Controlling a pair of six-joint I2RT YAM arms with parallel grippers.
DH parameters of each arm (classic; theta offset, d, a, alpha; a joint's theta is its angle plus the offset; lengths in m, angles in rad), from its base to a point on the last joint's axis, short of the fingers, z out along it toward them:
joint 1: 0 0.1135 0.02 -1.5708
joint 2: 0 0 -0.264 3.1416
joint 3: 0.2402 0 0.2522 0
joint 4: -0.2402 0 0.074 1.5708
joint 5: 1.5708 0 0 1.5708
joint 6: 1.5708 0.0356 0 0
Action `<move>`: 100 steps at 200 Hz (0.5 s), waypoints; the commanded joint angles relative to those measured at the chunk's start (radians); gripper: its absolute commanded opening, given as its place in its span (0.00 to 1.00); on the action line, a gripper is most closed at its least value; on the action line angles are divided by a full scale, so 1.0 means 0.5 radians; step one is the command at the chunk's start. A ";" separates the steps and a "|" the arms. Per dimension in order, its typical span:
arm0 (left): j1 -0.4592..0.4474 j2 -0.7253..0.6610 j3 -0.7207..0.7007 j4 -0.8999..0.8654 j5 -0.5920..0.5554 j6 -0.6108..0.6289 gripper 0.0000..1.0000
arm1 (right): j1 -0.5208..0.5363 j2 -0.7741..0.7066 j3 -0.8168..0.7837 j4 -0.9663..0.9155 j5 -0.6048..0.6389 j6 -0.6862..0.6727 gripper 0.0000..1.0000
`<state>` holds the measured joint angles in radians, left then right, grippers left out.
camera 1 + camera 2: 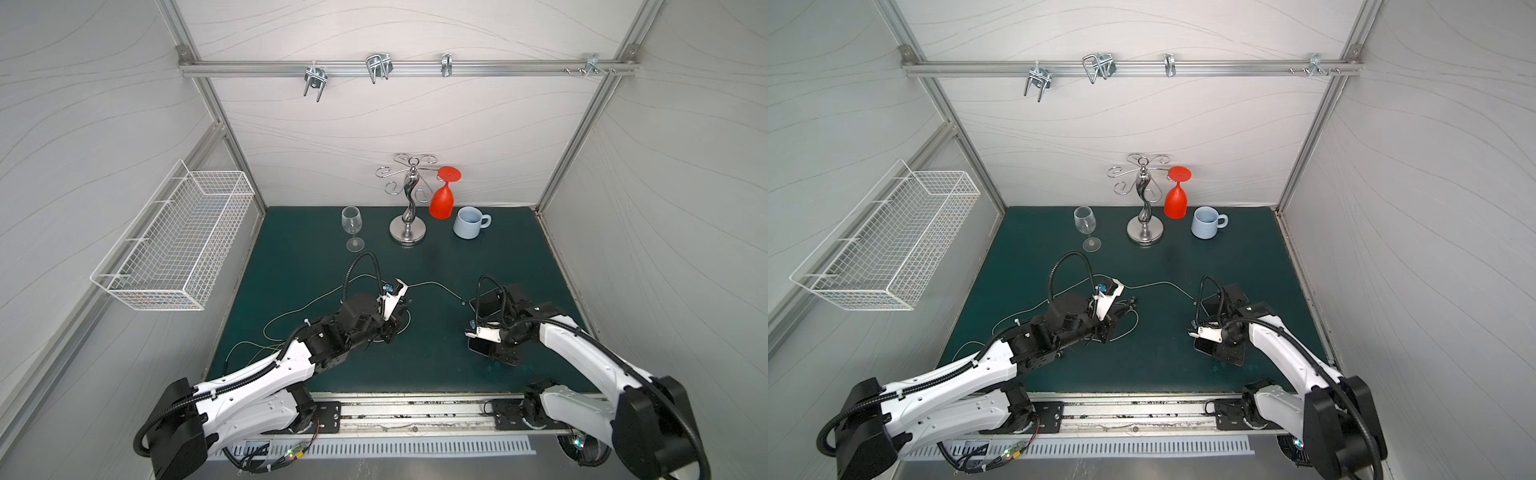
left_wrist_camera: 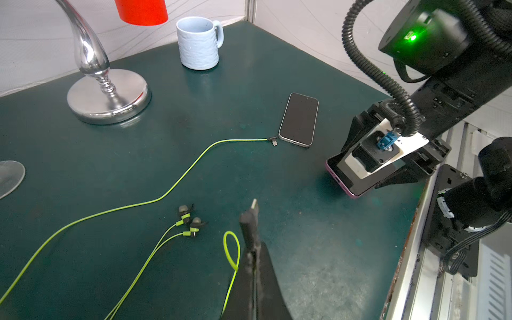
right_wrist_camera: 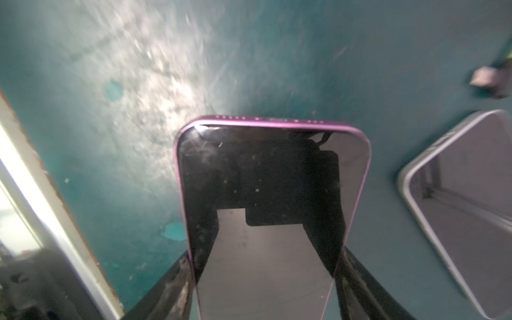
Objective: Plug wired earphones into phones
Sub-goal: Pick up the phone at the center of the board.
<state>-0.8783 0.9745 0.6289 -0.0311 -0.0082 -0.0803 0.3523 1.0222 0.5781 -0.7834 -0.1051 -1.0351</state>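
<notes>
- Nearest the robot's base, toward the right side of the dark green counter (image 1: 436,266), the right tool (image 3: 267,266) has its jaws spread wide. They are pressed against the two long sides of the purple-edged phone (image 3: 273,171).
- That phone faces screen up, and its short end with the port points away from the wrist. Whether it touches the counter cannot be told.
- Slightly farther in, near the counter's middle, the left tool (image 2: 254,250) is pinched fully closed on the dark plug (image 2: 248,221) of one earphone set. The plug's metal tip sticks out past the fingers, well apart from both phones.
- From the dark plug, a yellow-green cable (image 2: 232,249) curls into a small loop just beside the left tool.
- Near that loop, a pair of earbuds (image 2: 189,219) lies on the counter, side by side. Which set they belong to cannot be told.
- Beyond the right tool, the grey-edged phone (image 2: 299,119) lies flat on the counter, screen up.
- Just beside its short end lies a loose plug (image 2: 273,141), not inserted. Its long cable (image 2: 177,182) trails away across the counter toward the left.
- Along the far edge, from left to right, stand a clear wine glass (image 1: 352,226), a chrome stand (image 1: 408,216) and a pale blue mug (image 1: 469,222). A red glass (image 1: 442,199) hangs upside down from the stand.
- High on the left wall hangs a white wire basket (image 1: 178,237).
</notes>
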 commanded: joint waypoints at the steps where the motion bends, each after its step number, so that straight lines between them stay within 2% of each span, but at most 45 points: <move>1: 0.003 0.032 0.210 -0.100 0.029 -0.026 0.00 | 0.012 -0.301 -0.051 0.140 -0.254 0.036 0.50; 29: 0.002 0.074 0.358 -0.242 0.105 -0.185 0.00 | 0.081 -0.727 -0.111 0.367 -0.216 0.030 0.47; 44: 0.002 0.109 0.419 -0.285 0.175 -0.268 0.00 | 0.118 -0.862 -0.105 0.379 -0.226 -0.020 0.46; 75: -0.040 0.305 0.669 -0.547 0.267 -0.296 0.00 | 0.224 -1.029 -0.078 0.400 -0.157 -0.065 0.47; 100: -0.096 0.454 0.813 -0.596 0.321 -0.317 0.00 | 0.288 -0.979 -0.023 0.383 -0.133 -0.033 0.47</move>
<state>-0.8993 1.1530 0.9554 -0.2783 0.1024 -0.2039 0.4641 0.5198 0.5247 -0.6331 -0.1665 -1.0367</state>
